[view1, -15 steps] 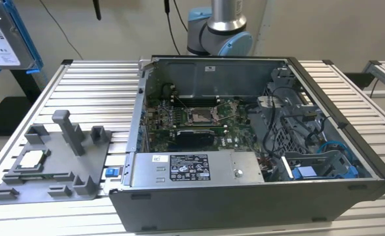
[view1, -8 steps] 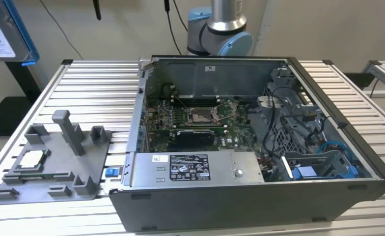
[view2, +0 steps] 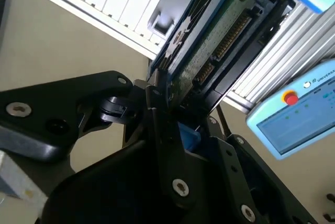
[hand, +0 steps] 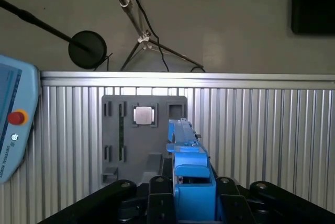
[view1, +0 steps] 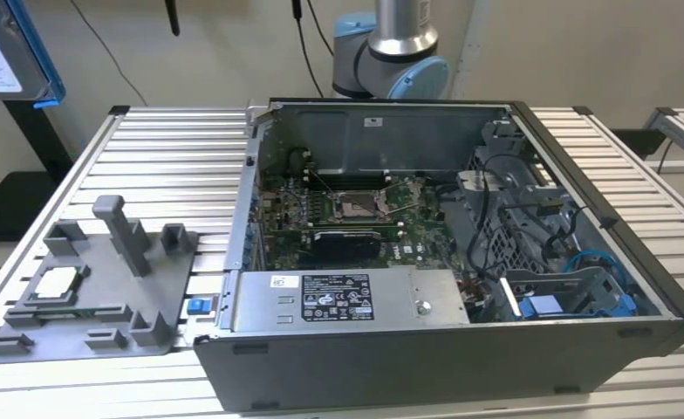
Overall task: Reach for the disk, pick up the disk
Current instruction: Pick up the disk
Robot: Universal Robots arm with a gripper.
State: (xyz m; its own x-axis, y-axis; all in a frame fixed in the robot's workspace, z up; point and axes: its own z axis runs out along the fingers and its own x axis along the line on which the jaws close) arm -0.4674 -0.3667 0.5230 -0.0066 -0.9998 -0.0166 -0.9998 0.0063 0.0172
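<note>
The claw [hand: 191, 203] is pinching the disk [hand: 187, 166]. In the first wrist view its black fingers [hand: 158, 190] press against both faces of the drive, which is seen edge-on with its bright blue bracket running away from the claw. In the second wrist view the claw [view2: 172, 110] grips the same disk [view2: 222, 30] at the near end. The drive's green circuit-board underside and a row of connector pins show there, and the blue bracket caps its far end.

Beyond the tip of the held disk lies the ribbed aluminium worktop [hand: 272, 130]. On it, past the claw, sits a grey fixture tray [hand: 112, 130] with a small square silver processor chip [hand: 143, 114] in one of its pockets. Off to one side of the claw, a light-blue teach pendant [hand: 15, 124] with a red button leans against the worktop's edge, and it shows in the second wrist view too [view2: 293, 119].

In the exterior view the disk [view1: 4, 48] hangs clear of the worktop [view1: 156, 166], in the upper corner at the exterior view's left, its white label facing the camera. Well apart from it stands the open computer case [view1: 435, 358], with the motherboard [view1: 354, 209] and the grey power-supply box [view1: 342, 301] inside. The fixture tray [view1: 86, 301] lies between the held disk and the case.
</note>
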